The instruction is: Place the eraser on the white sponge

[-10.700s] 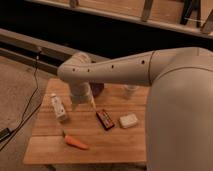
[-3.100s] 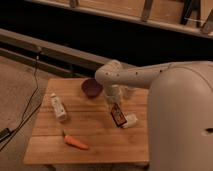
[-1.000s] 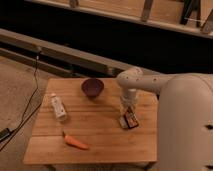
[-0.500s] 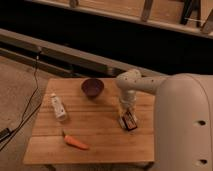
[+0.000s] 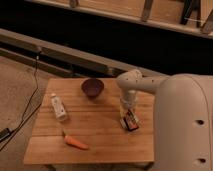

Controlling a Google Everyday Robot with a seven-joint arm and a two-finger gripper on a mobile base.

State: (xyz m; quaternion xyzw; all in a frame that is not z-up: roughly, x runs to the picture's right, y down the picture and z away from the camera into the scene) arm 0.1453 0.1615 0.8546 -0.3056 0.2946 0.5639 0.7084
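Where the fingers (image 5: 128, 108) hang, the eraser (image 5: 131, 120) hides the white sponge.

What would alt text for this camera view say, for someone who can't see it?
A robot's gripper hangs just above a dark eraser at the right of a wooden table. A dark bowl, a white bottle and a carrot also lie there.

A wooden tabletop (image 5: 100, 127) is carrying a dark bowl (image 5: 92, 87), a white bottle (image 5: 58, 107) lying flat, a carrot (image 5: 75, 142) and the eraser (image 5: 130, 120), with the gripper (image 5: 128, 106) hanging just above the eraser.
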